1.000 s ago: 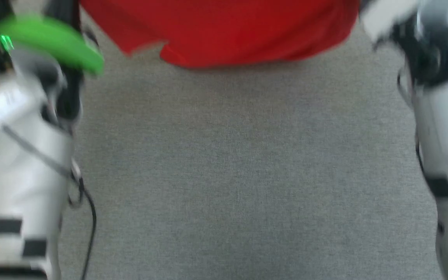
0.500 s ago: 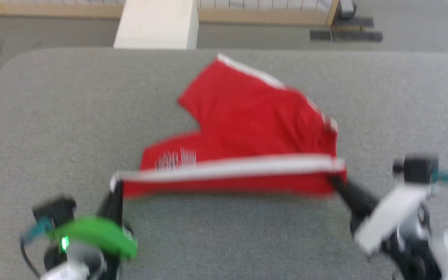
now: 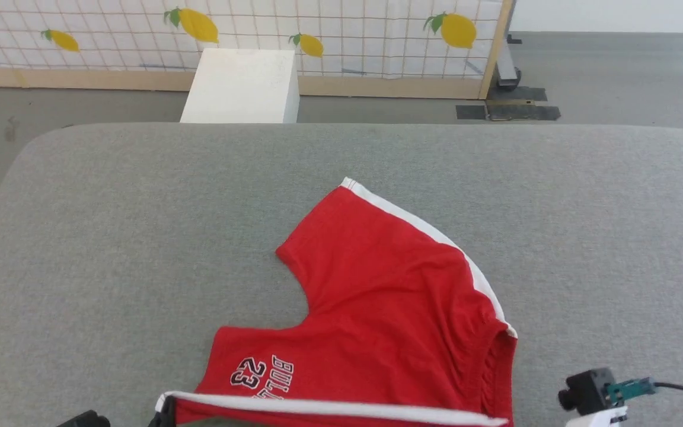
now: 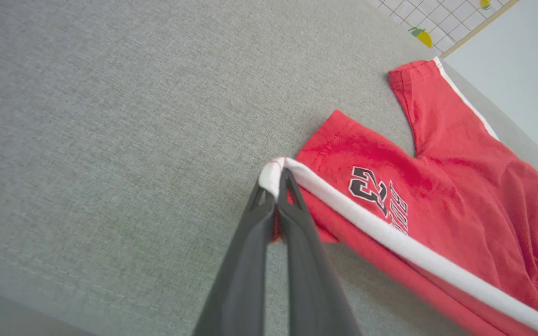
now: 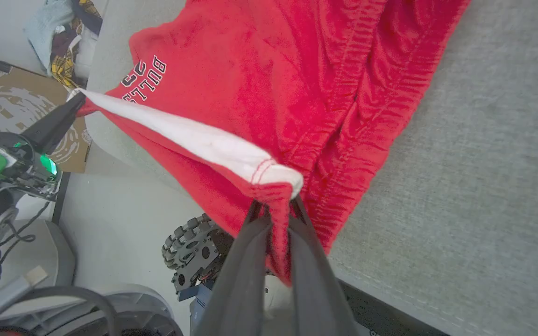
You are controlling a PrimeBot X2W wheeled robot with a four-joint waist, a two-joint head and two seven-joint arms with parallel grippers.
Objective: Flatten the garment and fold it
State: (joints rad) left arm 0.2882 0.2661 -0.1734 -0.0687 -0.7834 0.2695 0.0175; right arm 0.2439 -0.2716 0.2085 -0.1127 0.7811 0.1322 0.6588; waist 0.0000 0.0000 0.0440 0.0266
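Pinching red shorts [image 3: 389, 296] lettered "BULLS 23": left claw [image 4: 276, 186], right claw [image 5: 273, 205], both clamped.

This looks like a robot test room, not a real home. A big table [image 3: 110, 225] with a soft grey cover stands on a plain grey floor [image 3: 614, 71]. Behind it is a screen [image 3: 353, 29] printed with white tiles and lemons, set in a wood frame, and a white box [image 3: 241, 83]. A heap of clothes [image 5: 63, 28] lies past the table's end. A robot wheel [image 5: 187, 252] sits on the floor by the table.
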